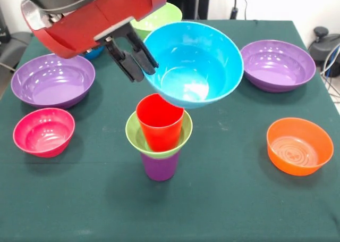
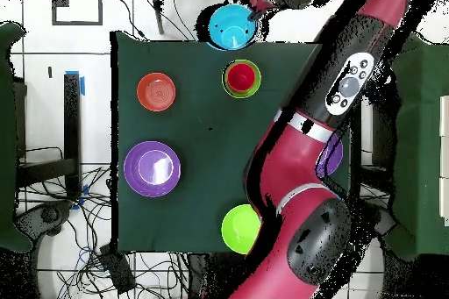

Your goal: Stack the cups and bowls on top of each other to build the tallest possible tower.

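The tower stands mid-table: a purple cup at the bottom, a small lime green bowl nested on it, and a red cup inside that. From above, the tower shows as a red disc ringed in green. My gripper is shut on the left rim of a big blue bowl, which hangs tilted in the air just above and in front of the red cup. In the overhead view the blue bowl is at the table's front edge, with the gripper beside it.
Wide purple bowls sit left and right. There is a pink bowl at the front left and an orange bowl at the front right. A lime green bowl and a small blue bowl peek out from behind the arm.
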Controlling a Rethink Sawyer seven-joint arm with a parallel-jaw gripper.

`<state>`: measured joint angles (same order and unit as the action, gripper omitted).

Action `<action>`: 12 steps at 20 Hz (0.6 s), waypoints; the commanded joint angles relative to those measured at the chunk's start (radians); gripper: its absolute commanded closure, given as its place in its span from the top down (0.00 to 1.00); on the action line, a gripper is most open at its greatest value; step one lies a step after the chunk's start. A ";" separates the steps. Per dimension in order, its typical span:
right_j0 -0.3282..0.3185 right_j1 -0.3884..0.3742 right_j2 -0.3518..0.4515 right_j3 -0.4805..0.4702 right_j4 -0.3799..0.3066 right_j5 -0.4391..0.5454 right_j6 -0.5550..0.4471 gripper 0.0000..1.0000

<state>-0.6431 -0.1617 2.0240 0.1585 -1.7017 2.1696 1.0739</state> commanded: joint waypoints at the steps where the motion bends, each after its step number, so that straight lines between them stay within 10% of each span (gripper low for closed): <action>1: -0.002 -0.012 0.295 -0.127 -0.297 0.126 -0.366 0.00; 12: -0.016 -0.014 0.391 -0.129 -0.383 0.127 -0.382 0.00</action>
<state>-0.6513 -0.1624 2.3541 0.1506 -1.9481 2.2140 1.0153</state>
